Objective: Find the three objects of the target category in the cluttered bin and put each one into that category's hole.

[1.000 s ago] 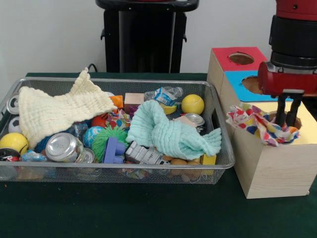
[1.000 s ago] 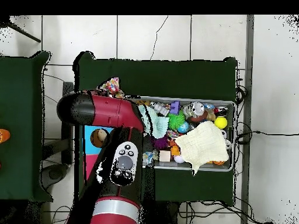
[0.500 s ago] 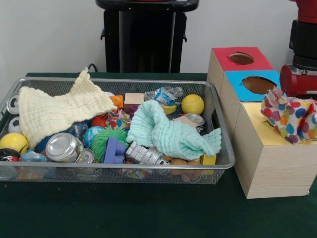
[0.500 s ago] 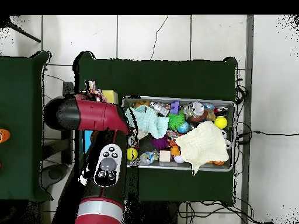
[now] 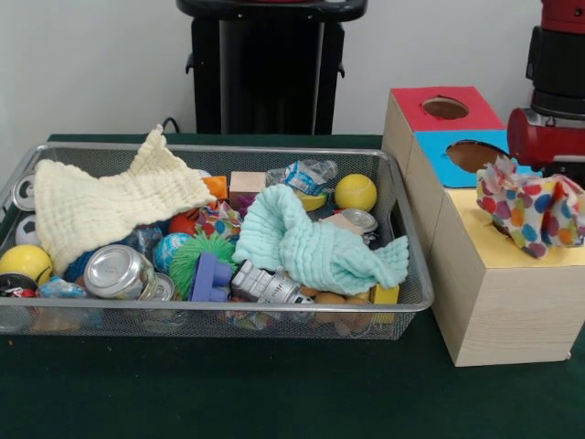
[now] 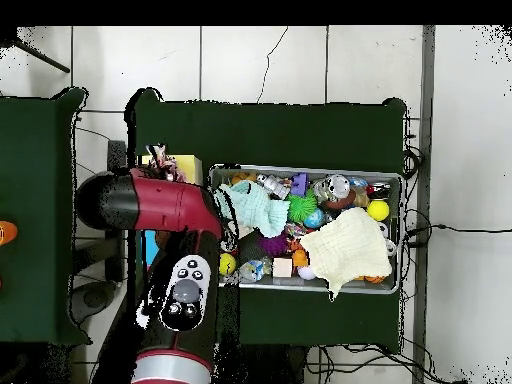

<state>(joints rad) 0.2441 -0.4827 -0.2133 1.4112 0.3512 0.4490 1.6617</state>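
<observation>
Cannot tell whether the hand is spread or pressed together: hidden in the front view behind the polka-dot cloth (image 5: 530,206), and under the red arm (image 6: 150,200) in the overhead view.

Hangs bunched right under the hand, that cloth, against the yellow box top (image 5: 512,251) below it. A second ago was draped at the yellow hole with the hand pushed down into it; half a second ago already moved aside, and now a little further across. Moved sideways with the hand instead of staying in the hole. Probably snagged or not yet let go, so this drop looks unfinished and wants another push down.

Well off to one side of the hand, in the wire bin (image 5: 219,149) on the desk (image 5: 274,393): cream cloth (image 5: 101,206) and mint cloth (image 5: 311,242), lying on top of the clutter, unmoved. Likely the other two of the category.

Front view only: red hole (image 5: 445,108) and blue hole (image 5: 475,155) behind the hand; yellow hole masked by the cloth. Overhead only: cloth poking out past the arm, just beside the yellow patch; other holes covered by the arm.
</observation>
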